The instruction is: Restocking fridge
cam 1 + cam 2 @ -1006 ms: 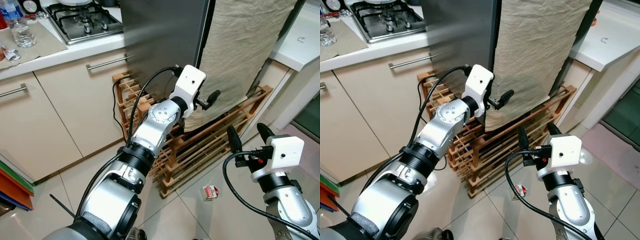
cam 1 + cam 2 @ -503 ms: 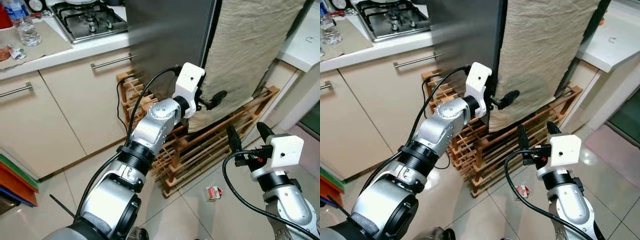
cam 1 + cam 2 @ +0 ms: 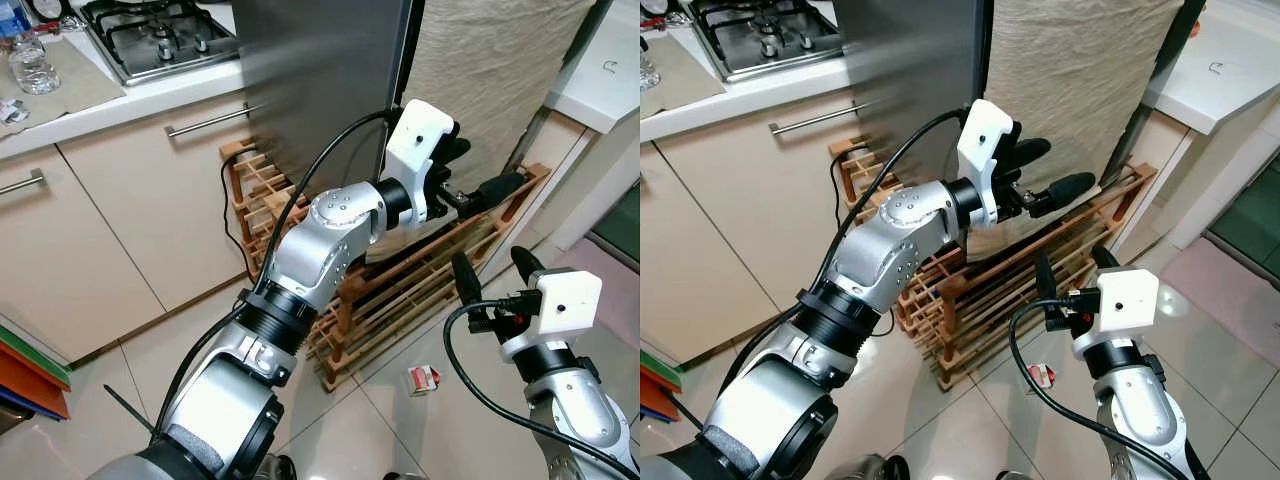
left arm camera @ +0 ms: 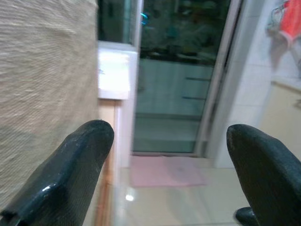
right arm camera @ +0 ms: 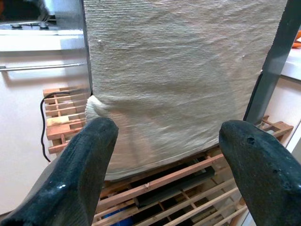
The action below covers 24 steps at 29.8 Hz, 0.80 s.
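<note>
Head views: beige cloth [image 3: 500, 70] hides fridge front; left pincer [image 3: 1045, 172], right pincer [image 3: 492, 275] agape.

tall steel fridge [image 3: 320, 80] stands upright, beige cloth [image 3: 500, 70] draped over it.

Fridge front draped and hemmed in

A beige cloth [image 3: 500, 70] is covering the fridge [image 3: 320, 80] front at upper centre, hanging down to the wooden rack [image 3: 400, 290] that is blocking the floor below it. The left gripper [image 3: 1045, 170], fingers spread, is crowding the cloth's lower edge. The right gripper [image 3: 492, 275], also spread, is hovering over bare tiles at lower right, where a small packet [image 3: 421, 380] is lying. Cabinets [image 3: 110, 220] are closing off the left; a white counter [image 3: 605, 80] is bounding the upper right.
</note>
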Available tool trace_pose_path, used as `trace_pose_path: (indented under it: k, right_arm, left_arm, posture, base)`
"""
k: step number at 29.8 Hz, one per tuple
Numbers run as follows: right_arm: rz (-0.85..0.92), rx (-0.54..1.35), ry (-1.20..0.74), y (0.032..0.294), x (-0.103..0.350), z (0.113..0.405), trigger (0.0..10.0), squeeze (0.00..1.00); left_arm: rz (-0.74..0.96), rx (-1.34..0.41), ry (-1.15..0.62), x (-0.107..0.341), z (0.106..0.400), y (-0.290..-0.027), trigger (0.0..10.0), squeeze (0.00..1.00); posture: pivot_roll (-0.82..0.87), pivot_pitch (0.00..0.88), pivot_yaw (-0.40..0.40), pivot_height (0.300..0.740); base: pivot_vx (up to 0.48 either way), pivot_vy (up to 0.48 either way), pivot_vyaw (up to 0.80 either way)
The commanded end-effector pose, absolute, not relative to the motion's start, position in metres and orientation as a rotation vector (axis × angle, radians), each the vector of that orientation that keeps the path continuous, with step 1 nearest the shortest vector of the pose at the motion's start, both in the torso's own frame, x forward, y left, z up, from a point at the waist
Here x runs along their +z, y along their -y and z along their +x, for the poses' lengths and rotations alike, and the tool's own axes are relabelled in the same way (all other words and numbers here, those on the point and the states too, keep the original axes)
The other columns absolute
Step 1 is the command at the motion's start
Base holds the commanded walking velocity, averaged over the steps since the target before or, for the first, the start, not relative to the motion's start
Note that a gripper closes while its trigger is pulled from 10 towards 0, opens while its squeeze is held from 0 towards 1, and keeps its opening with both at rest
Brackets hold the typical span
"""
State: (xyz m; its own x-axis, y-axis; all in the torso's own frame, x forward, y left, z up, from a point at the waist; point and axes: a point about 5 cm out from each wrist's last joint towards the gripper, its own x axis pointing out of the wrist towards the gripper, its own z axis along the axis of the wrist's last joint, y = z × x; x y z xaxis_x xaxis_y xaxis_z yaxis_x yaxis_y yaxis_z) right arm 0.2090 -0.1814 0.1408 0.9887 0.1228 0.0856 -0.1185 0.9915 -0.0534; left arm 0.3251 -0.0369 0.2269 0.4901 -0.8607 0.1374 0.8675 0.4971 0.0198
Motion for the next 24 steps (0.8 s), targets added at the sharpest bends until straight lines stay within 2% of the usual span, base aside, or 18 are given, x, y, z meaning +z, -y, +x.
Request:
trace_pose_path:
  k: [1,6,12,15,24]
  right_arm:
    - [-0.057,0.133,0.089,0.182,0.141,0.21,10.0,0.0]
    - [-0.057,0.131,0.089,0.183,0.139,0.211,10.0,0.0]
    - [-0.045,0.142,0.094,0.183,0.138,0.213,10.0,0.0]
    - [-0.046,0.142,0.093,0.183,0.138,0.213,10.0,0.0]
    - [-0.048,0.138,0.091,0.183,0.137,0.21,10.0,0.0]
  left_arm:
    - [-0.105,-1.069,0.165,0.225,0.309,0.057,10.0,0.0]
    - [-0.053,-0.98,0.18,0.217,0.315,0.038,10.0,0.0]
    - [0.099,-0.761,0.144,0.195,0.331,0.012,10.0,0.0]
    - [0.115,-0.671,0.127,0.192,0.343,0.001,10.0,0.0]
    - [0.126,-0.601,0.1,0.187,0.355,-0.005,10.0,0.0]
  posture:
    - [-0.01,0.051,0.01,0.74]
    - [0.0,0.042,0.007,0.74]
    - [0.01,0.035,0.009,0.74]
    - [0.01,0.035,0.009,0.74]
    - [0.0,0.045,0.01,0.74]
  base:
    - [0.0,0.0,0.0]
    - [0.0,0.0,0.0]
    - [0.0,0.0,0.0]
    - [0.0,0.0,0.0]
    - [0.0,0.0,0.0]
